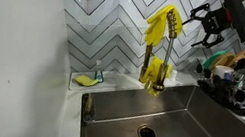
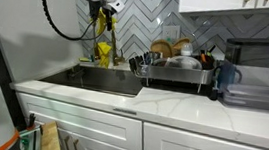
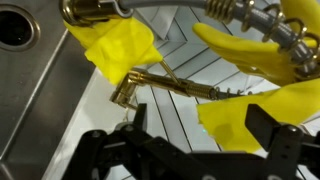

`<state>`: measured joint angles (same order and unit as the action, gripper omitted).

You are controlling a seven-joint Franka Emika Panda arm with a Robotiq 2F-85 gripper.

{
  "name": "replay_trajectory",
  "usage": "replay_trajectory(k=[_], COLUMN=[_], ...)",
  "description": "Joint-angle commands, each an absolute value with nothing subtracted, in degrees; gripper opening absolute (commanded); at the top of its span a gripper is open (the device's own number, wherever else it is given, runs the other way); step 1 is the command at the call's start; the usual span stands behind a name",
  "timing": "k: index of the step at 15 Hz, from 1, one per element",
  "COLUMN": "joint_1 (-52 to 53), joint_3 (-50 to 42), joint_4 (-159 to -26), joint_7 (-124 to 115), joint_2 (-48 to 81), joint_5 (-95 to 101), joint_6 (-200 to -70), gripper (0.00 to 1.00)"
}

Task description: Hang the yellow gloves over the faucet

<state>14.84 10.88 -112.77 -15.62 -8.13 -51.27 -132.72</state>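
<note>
The yellow gloves (image 1: 160,24) hang on the brass gooseneck faucet, one over the top arch and the other lower down, fingers dangling down beside its neck. They also show in an exterior view (image 2: 104,27). My gripper (image 1: 208,21) is open and empty, a little to the side of the faucet top and apart from the gloves. In the wrist view my two black fingers (image 3: 200,125) stand wide apart. Yellow glove parts (image 3: 120,45) lie beyond them over the coiled spring neck (image 3: 250,20), above the side lever (image 3: 165,85).
The steel sink (image 1: 121,104) lies below the faucet, with a yellow-green sponge (image 1: 84,79) on the ledge by its back corner. A dish rack full of dishes (image 2: 180,70) stands beside the sink. The chevron tile wall (image 1: 111,16) is close behind the faucet.
</note>
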Motion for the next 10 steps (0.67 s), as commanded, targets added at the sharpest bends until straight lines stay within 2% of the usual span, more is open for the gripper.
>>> replay_trajectory(k=[1, 3, 10], joint_1=[12.4, 11.6, 11.6], joint_3=[10.3, 10.1, 10.7], joint_4=[-114.6, -114.7, -113.0], joint_7=[-14.9, -14.3, -15.1], joint_2=[-9.0, -8.4, -7.7], joint_5=[-46.9, -44.8, -46.5], joint_6=[-124.3, -120.7, -123.1], gripper=[1.0, 1.0, 1.0])
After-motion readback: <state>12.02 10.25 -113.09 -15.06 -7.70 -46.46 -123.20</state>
